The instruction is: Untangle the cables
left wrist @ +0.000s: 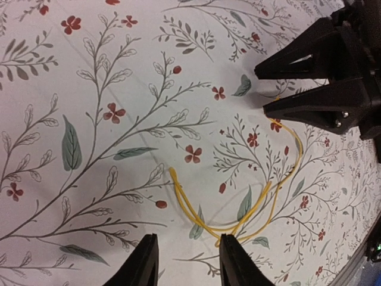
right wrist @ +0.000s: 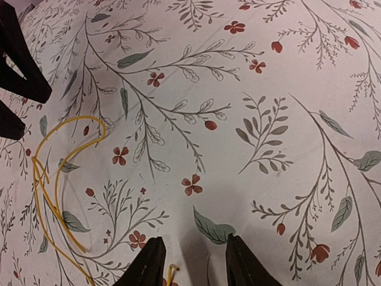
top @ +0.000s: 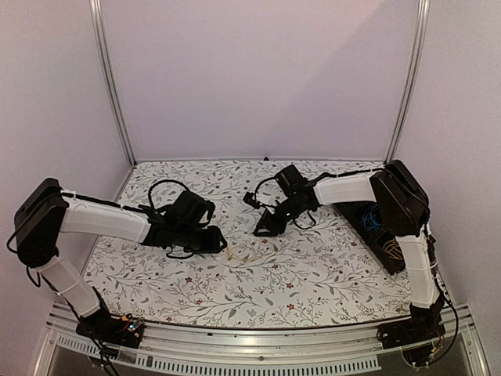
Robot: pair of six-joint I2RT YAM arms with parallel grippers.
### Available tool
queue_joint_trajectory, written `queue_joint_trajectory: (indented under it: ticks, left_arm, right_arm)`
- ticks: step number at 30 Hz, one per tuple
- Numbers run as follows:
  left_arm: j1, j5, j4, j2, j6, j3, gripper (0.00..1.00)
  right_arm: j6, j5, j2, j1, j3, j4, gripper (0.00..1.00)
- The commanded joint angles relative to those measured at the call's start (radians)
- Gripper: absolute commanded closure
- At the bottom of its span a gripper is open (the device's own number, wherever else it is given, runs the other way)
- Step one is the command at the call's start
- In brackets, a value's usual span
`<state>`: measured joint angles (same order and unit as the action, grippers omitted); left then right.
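A thin yellow cable [left wrist: 238, 210] lies in loose loops on the flowered table cloth. It also shows in the right wrist view [right wrist: 55, 179]. My left gripper [left wrist: 187, 262] is open and empty, and its right fingertip is next to the cable's lowest bend. My right gripper [right wrist: 189, 262] is open and empty, with a yellow cable end [right wrist: 172, 271] just inside its left finger. The two grippers face each other over the cable in the top view, the left gripper [top: 213, 240] and the right gripper [top: 263, 227]. Blue cables [top: 381, 219] lie in a bin at the right.
A black bin [top: 362, 222] stands at the table's right side under my right arm, holding blue and yellow-orange wires [top: 391, 251]. Metal frame posts and pale walls close in the back and sides. Thick black arm cables loop off both wrists.
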<state>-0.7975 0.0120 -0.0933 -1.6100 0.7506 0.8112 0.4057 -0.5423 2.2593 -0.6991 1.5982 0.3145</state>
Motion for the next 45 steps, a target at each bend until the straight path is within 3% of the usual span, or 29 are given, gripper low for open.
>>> queue_joint_trajectory:
  ticks: [1, 6, 9, 18, 24, 29, 35, 45]
  left_arm:
    - [0.009, -0.004, 0.051, 0.007, 0.01, -0.013, 0.65]
    - [0.01, -0.069, 0.133, -0.034, 0.043, -0.01, 0.64]
    - [0.011, -0.074, 0.164, -0.057, 0.07, -0.008, 0.65]
    - [0.023, -0.104, 0.122, -0.169, 0.12, 0.064, 0.78]
    - [0.034, -0.021, 0.133, -0.164, 0.121, 0.075, 1.0]
    - [0.07, 0.099, 0.109, -0.09, 0.11, 0.034, 1.0]
    - [0.142, 0.218, 0.025, 0.054, 0.062, -0.032, 1.0]
    - [0.216, 0.3, -0.038, 0.239, 0.019, -0.09, 1.0]
  right_arm:
    - [-0.011, -0.044, 0.045, -0.01, 0.029, 0.014, 0.68]
    - [-0.013, -0.063, 0.034, -0.01, 0.022, 0.028, 0.94]
    - [-0.01, -0.069, 0.01, -0.01, -0.002, 0.015, 1.0]
    - [-0.014, -0.088, -0.021, -0.01, -0.035, 0.006, 1.0]
    - [0.001, -0.085, -0.063, -0.009, -0.054, 0.033, 1.0]
    - [0.054, -0.015, -0.29, 0.026, -0.191, 0.032, 1.0]
    - [0.074, 0.047, -0.621, 0.161, -0.393, 0.06, 1.0]
    - [0.096, 0.097, -0.84, 0.371, -0.508, 0.118, 1.0]
